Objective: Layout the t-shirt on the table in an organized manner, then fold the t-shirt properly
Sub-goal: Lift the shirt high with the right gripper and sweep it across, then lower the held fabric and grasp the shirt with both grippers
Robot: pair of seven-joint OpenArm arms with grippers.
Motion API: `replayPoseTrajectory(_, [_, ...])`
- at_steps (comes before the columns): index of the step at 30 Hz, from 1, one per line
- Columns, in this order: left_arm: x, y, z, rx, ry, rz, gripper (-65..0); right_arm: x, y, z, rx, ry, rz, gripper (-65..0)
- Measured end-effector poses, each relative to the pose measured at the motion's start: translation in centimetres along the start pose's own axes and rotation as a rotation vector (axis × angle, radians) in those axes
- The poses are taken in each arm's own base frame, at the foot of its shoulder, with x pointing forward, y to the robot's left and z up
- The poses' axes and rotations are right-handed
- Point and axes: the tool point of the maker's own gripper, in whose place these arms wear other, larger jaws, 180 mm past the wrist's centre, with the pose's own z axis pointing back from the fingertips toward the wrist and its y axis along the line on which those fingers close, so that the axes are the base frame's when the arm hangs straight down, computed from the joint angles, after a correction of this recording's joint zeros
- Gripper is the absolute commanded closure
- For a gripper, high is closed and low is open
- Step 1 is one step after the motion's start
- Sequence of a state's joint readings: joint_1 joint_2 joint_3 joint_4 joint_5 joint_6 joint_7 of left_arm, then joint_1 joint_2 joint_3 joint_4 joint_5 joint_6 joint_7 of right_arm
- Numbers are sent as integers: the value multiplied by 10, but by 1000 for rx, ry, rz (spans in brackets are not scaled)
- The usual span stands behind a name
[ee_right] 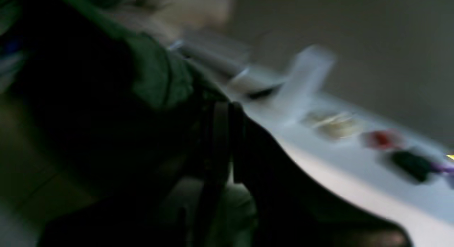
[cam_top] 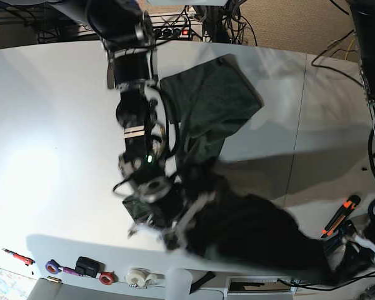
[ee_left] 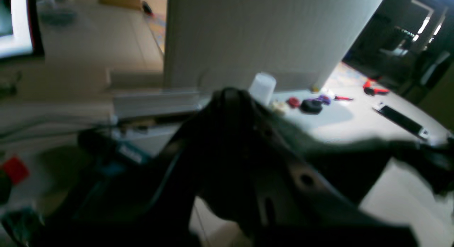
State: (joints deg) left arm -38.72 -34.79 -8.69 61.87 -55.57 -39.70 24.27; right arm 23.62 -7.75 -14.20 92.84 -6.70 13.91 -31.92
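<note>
My right tool [cam_top: 151, 187] is clenched on a bunch of the dark forest-green knit cotton t-shirt [cam_top: 212, 103], held well above the near part of the large smooth white counter [cam_top: 50, 112]. In its own wrist view the jaws are dark and blurred, with green cloth [ee_right: 159, 73] pressed against them. My left tool [ee_left: 230, 98] is clamped shut too, with dark cloth [ee_left: 354, 151] draped off it; in the base view that arm sits at the near right corner and the tool itself is hidden by fabric.

The shirt is half lifted: one part lies flat on the counter toward the far middle, and the rest rises in a rumpled dark mass [cam_top: 256, 231] strung between the two tools along the near edge.

A thin dark seam [cam_top: 298, 125] crosses the counter on the right. Along the near edge lie a red roll of tape [cam_top: 106, 278], a white roll [cam_top: 137, 277], a small black block [cam_top: 85, 265] and a purple ring [cam_top: 51, 267]. An orange-handled tool [cam_top: 340, 215] rests at the right edge. Cables [cam_top: 237, 15] tangle behind the far edge.
</note>
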Motion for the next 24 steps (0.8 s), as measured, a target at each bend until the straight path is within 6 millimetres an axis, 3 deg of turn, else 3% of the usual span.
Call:
replayPoseTrajectory(2, [22, -4, -6, -14, -42, -18, 0, 31, -14, -6, -35, -67, 30, 0])
replayPoseTrajectory(4, [41, -7, -10, -26, -80, -34, 0, 49, -21, -9, -52, -103, 56, 0])
replayPoseTrajectory(12, [79, -15, -20, -50, -147, -70, 0, 82, -28, -9, -80, -216, 95, 0])
replayPoseTrajectory(20, [86, -22, -27, -68, -169, -67, 0, 72, -41, -8, -158, -184, 73, 0])
replayPoseTrajectory(24, [76, -22, -28, -66, -125, -66, 0, 38, -40, -21, -154, -65, 52, 0])
